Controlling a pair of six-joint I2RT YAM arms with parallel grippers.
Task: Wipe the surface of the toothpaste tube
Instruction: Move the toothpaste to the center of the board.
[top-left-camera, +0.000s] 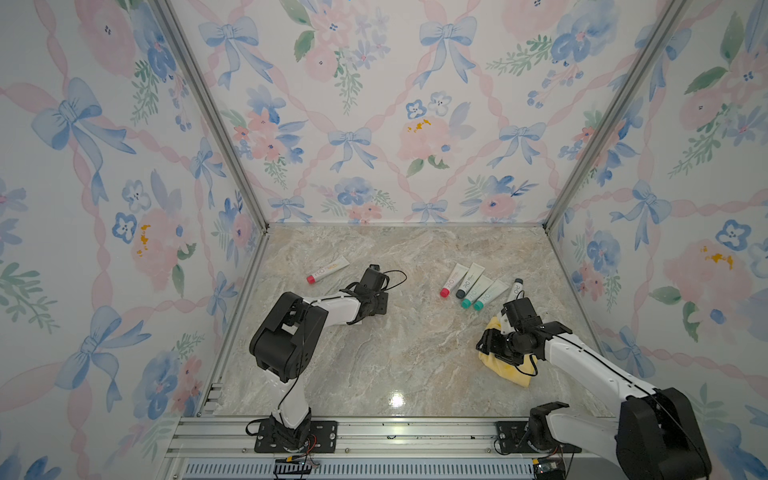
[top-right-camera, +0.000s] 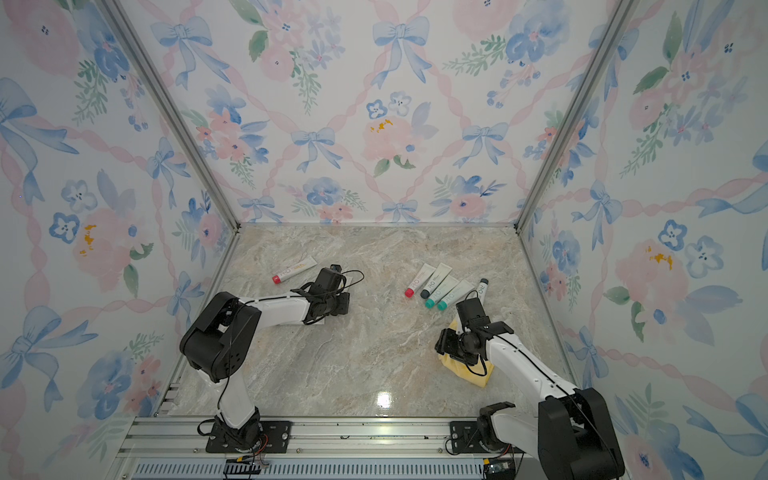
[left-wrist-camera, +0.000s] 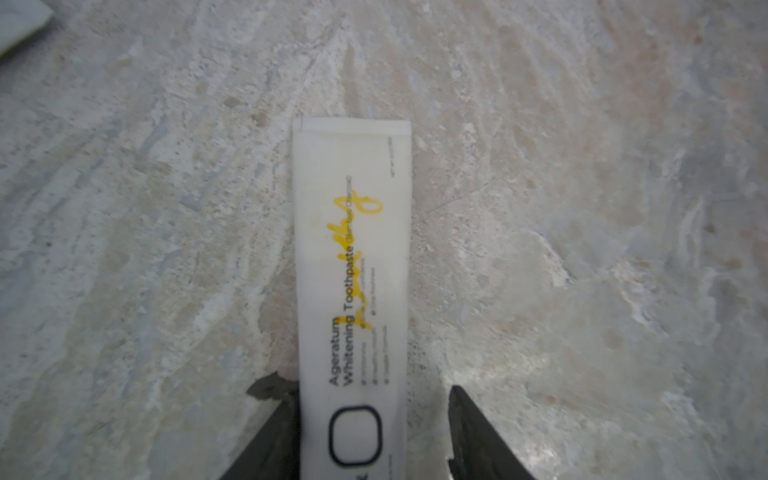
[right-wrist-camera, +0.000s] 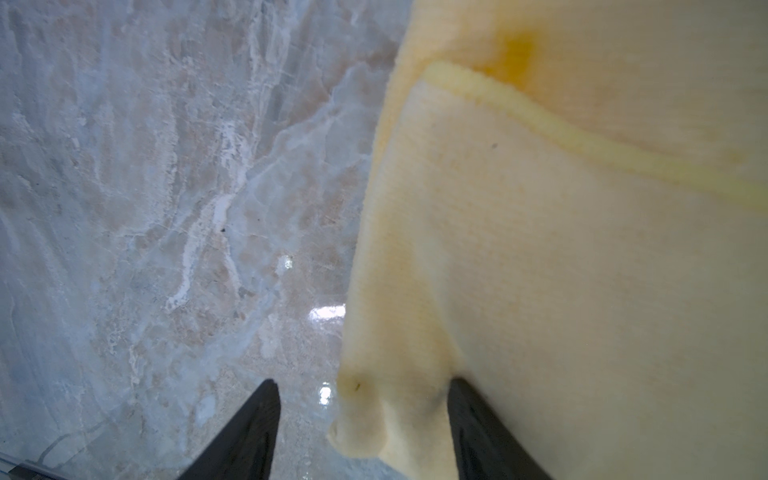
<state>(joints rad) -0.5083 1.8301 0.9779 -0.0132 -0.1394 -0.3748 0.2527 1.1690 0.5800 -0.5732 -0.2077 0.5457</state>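
Left jaws straddle flat white toothpaste tube (left-wrist-camera: 353, 270) with yellow scribble, left-of-centre on marbled desk (left-wrist-camera: 582, 208); one side touching, other gapped, probably unclamped; right jaws part-open astride rounded corner of fuzzy yellow cloth (right-wrist-camera: 561, 270).

Left wrist cam chops the toothpaste tube (left-wrist-camera: 353, 257) off at the picture's edge, so its cap end isn't showing, and the small print next to the big lettering is just mush. Right wrist cam has the yellow cloth (right-wrist-camera: 561, 270) running out of frame, and in both top views the right arm (top-left-camera: 582, 353) covers most of it. Labels on the five tubes (top-left-camera: 478, 284) nearby are too tiny to read.
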